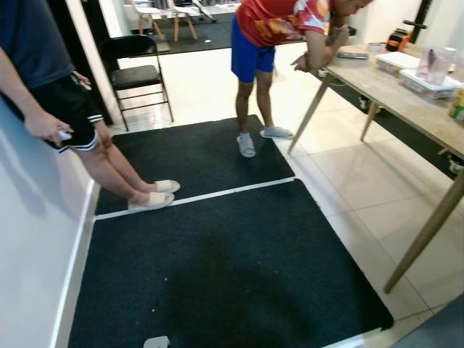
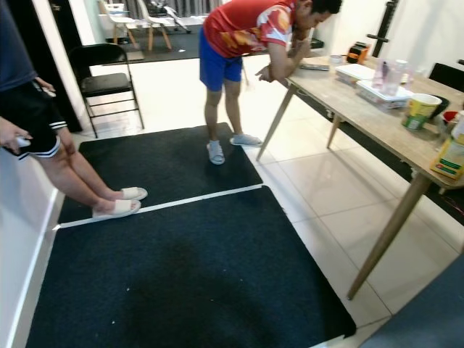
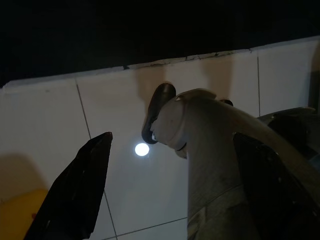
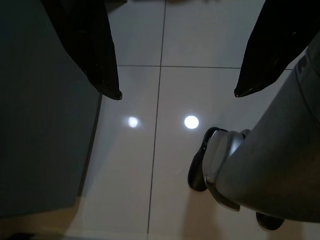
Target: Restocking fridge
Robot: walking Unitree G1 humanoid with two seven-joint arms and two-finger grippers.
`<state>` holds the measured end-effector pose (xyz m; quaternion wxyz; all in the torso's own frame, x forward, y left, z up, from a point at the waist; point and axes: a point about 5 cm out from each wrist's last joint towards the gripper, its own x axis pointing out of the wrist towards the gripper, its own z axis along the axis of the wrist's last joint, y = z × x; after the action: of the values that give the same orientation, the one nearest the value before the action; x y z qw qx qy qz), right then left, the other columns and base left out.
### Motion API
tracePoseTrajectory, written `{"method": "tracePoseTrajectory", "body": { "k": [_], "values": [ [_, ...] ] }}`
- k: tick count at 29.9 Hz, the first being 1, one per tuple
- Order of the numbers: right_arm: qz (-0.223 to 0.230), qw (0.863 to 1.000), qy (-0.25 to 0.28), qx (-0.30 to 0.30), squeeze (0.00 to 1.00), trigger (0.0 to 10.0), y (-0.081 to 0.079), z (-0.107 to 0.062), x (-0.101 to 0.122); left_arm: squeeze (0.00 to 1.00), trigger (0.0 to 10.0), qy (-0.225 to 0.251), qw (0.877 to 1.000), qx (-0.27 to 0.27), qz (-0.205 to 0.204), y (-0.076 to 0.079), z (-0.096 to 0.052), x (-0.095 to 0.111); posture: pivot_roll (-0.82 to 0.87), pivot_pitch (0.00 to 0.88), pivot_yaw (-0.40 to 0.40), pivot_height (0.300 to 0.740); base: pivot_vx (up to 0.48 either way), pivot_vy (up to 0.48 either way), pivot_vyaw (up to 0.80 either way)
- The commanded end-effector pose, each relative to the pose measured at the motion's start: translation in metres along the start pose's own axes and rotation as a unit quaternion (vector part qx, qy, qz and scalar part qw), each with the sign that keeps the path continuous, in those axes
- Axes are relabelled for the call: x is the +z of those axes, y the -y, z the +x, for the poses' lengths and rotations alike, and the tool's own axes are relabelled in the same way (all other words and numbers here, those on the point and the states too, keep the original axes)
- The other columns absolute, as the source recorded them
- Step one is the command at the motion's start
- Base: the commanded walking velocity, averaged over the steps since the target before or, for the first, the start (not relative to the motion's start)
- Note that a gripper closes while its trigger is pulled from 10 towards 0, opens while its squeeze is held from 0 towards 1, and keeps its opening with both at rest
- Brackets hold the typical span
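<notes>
Ahead of the robot: a dark floor mat [image 2: 196, 275] with a white tape line [image 2: 159, 206] across it, pale tiled floor [image 2: 341, 196] to its right; no fridge can be made out, so the task's thing cannot be placed from here.
Stage of task: judged as walking or waiting, with restocking not yet begun, since both arms hang low and carry nothing.
Left end effector [image 3: 165, 180]: released, black fingers [image 3: 75, 190] spread wide and holding nothing, pointing down at the tiles beside the robot's own leg.
Right end effector [image 4: 177, 92]: also released, fingers [image 4: 100, 60] well apart over bare tile, nothing between them.
Bench [image 2: 377, 116]: wooden, on slanted legs, along the robot's right; it carries a green-and-yellow cup [image 2: 419, 110], a clear container [image 2: 384, 90] and a yellow bottle [image 2: 451, 156], possibly stock for the fridge, though that is a guess.
People: one in a red shirt and blue shorts [image 2: 239, 43] leans elbows on the far end of the bench; another [image 1: 51, 87] in dark shorts leans against the left wall, feet in pale slides [image 1: 152, 196] on the mat.
Folding chair [image 2: 105, 80]: black, beyond the mat, unoccupied.
Head views give: the room, bench and people.
Wrist views give: finger spread, ceiling-light reflections on glossy tile, and the robot's foot [image 4: 210, 160].
</notes>
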<state>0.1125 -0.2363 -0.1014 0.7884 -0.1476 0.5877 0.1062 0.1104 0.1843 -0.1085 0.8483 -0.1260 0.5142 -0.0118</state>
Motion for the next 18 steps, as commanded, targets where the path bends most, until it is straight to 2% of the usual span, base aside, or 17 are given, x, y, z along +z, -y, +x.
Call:
{"method": "tracePoseTrajectory", "body": {
  "k": [1, 18],
  "values": [
    [0.002, 1.000, 0.001, 0.000, 0.00, 10.0, -0.0011, 0.0001, -0.0013, 0.00, 10.0, -0.009, 1.000, 0.000, 0.012, -0.0016, -0.0010, -0.0033, -0.06, 0.000, -0.013, 0.740, 0.247, 0.000, 0.00],
    [0.002, 1.000, -0.001, 0.002, 0.00, 10.0, -0.0027, 0.0002, -0.0030, 0.00, 10.0, -0.013, 1.000, 0.003, 0.015, -0.0041, -0.0020, -0.0046, -0.06, 0.000, -0.017, 0.740, 0.294, 0.000, 0.00]
  ]
}}
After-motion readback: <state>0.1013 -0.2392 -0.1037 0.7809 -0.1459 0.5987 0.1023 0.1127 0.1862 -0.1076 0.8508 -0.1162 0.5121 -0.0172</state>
